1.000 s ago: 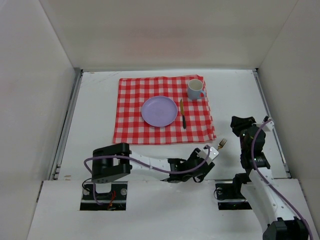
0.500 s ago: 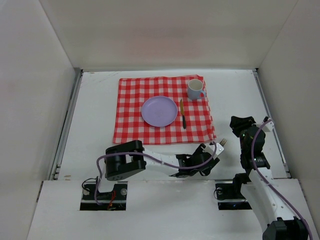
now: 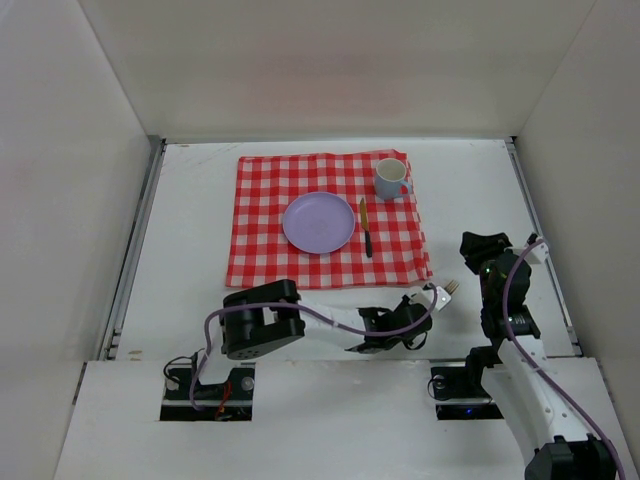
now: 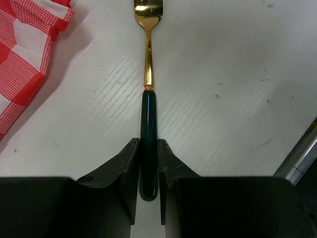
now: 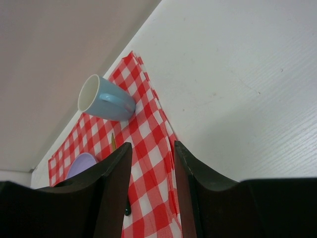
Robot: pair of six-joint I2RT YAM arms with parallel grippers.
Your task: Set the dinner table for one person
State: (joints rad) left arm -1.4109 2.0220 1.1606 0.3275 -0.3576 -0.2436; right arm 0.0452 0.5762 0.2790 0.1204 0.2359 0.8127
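Dinner table point(image 3: 190, 220): the white surface under everything I see, with a metal rail down its left edge and another down its right.

Checked cloth point(image 3: 260, 200): red and white, spread on the far middle of the table. Its near right corner is rumpled, and it shows at the upper left of my left wrist view point(image 4: 29, 54).

Plate point(image 3: 319, 222): lavender, lying flat near the centre of the cloth.

Knife point(image 3: 366, 228): on the cloth just right of the plate and apart from it, with its gold blade pointing away from me and its dark handle towards me.

Mug point(image 3: 390, 178): pale blue, upright on the far right corner of the cloth, handle to the right. My right wrist camera catches it too point(image 5: 106, 100).

My left gripper point(image 3: 430, 297): reached across low to the right, off the cloth's near right corner. My fingers point(image 4: 128, 163) are pinched narrow on the fork's handle.

Fork point(image 4: 148, 114): dark green handle between my pads, gold neck and head running straight out over bare table just beside the cloth corner. I cannot tell whether it touches the surface.

My right gripper point(image 5: 152, 148): raised near the right rail, facing the cloth, fingers parted with nothing between them.
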